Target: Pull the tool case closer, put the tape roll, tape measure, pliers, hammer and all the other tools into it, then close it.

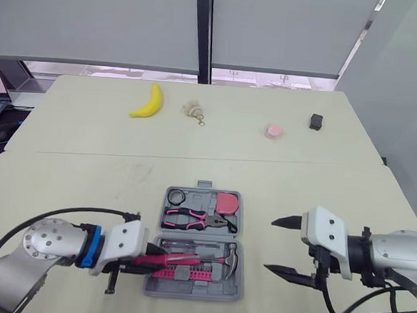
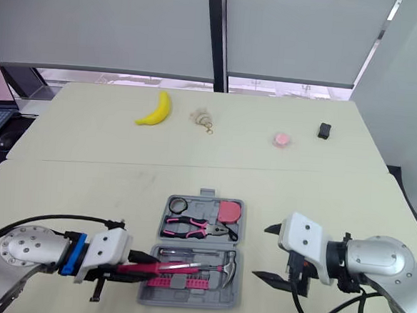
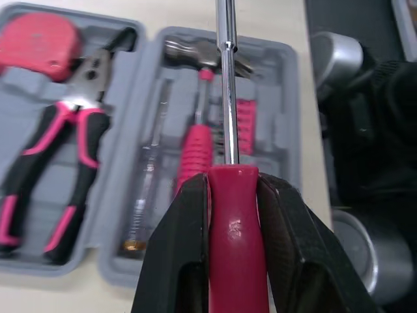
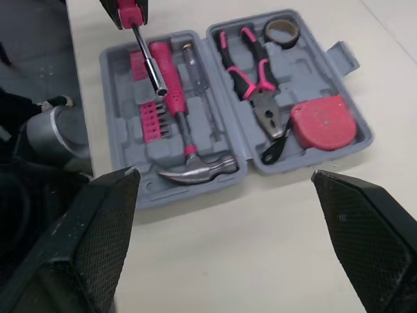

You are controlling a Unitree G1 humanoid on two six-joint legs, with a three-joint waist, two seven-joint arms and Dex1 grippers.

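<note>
We have the left gripper [image 3: 231, 189] pinching the screwdriver [image 3: 226, 98] by its smooth red handle. The chrome shaft sticks out past the fingertips, over the hammer [image 4: 195, 171] and the pink bit row [image 4: 153, 120]. The tool case [image 1: 192, 293] is open: grey moulded plastic with rounded corners, sitting between both sets of fingers. The pliers [image 4: 251, 72], tape measure [image 4: 324, 122] and tape roll [image 4: 281, 29] are seated in the half farther from the left fingers. The right gripper [image 1: 270, 245] has its fingers spread wide, tips facing the case edge with bare table [image 1: 335, 187] between. The table is matte cream, and a banana [image 1: 149, 102] lies well beyond the fingertips, near the window blinds [image 1: 96, 20].
</note>
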